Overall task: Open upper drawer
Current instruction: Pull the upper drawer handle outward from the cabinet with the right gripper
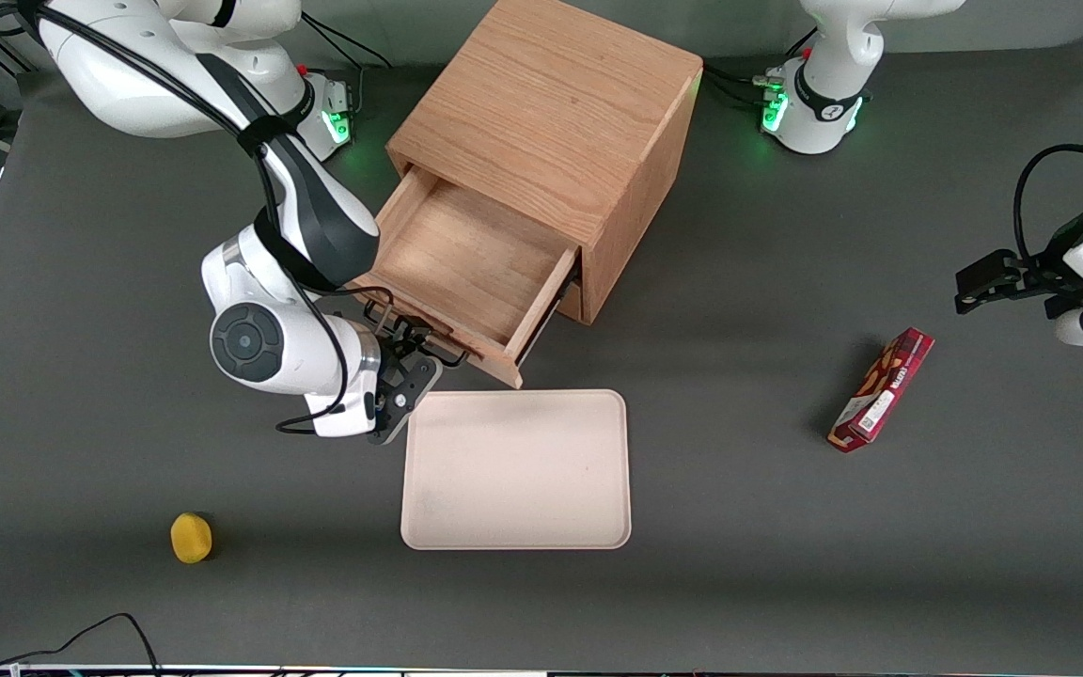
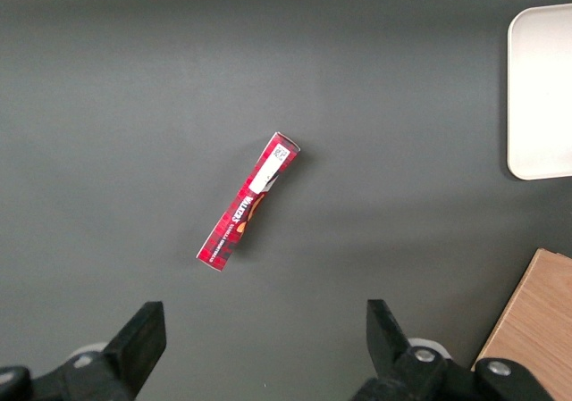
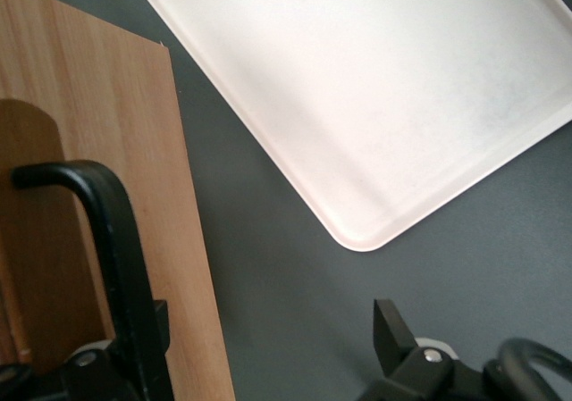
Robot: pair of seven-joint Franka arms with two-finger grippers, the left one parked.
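At upper drawer (image 1: 466, 273) handle: end effector (image 1: 410, 362); snack-box (image 1: 882, 389) print illegible.

The front view looks steeply down from high up, taking in the whole dark surface (image 1: 748, 564), the wooden cabinet (image 1: 560, 103) and the working arm's hand (image 1: 407, 362) at the drawer front. The right wrist camera sits very close, facing down past the drawer's handle (image 3: 112, 240); it shares the pale tray (image 3: 375, 88) with the front view (image 1: 515, 470). The left wrist camera looks straight down from higher, sharing the red box (image 2: 248, 203).
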